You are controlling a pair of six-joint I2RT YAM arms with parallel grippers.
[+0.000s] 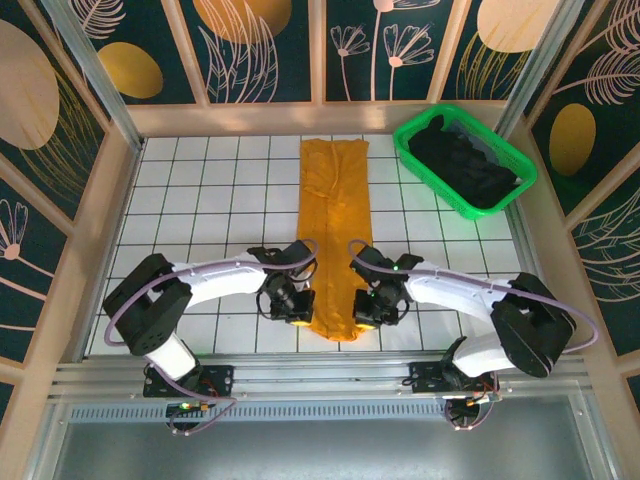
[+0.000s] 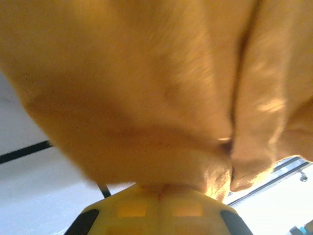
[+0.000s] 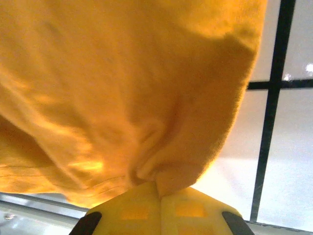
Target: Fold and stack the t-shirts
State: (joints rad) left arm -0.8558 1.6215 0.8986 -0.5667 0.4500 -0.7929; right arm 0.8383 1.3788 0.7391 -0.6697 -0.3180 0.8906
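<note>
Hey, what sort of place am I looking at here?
Probably a robot lab's laundry-folding test cell, not a home: left arm and right arm bolted to a grid-marked table, patterned panels walling it in, plus an orange shirt and a basket of black clothes.

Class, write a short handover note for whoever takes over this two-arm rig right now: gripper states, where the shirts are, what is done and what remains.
Left gripper: shut on the near left corner of the orange shirt.
Right gripper: shut on the near right corner of the same shirt.
Orange shirt: lies on the white table as a narrow lengthwise strip, running from the far side towards the arms.
Black shirts: bunched in the green basket at the far right.
Done: the orange shirt's lengthwise fold.
Left: probably fold the strip crosswise, then fold the black shirts and stack them all.
</note>
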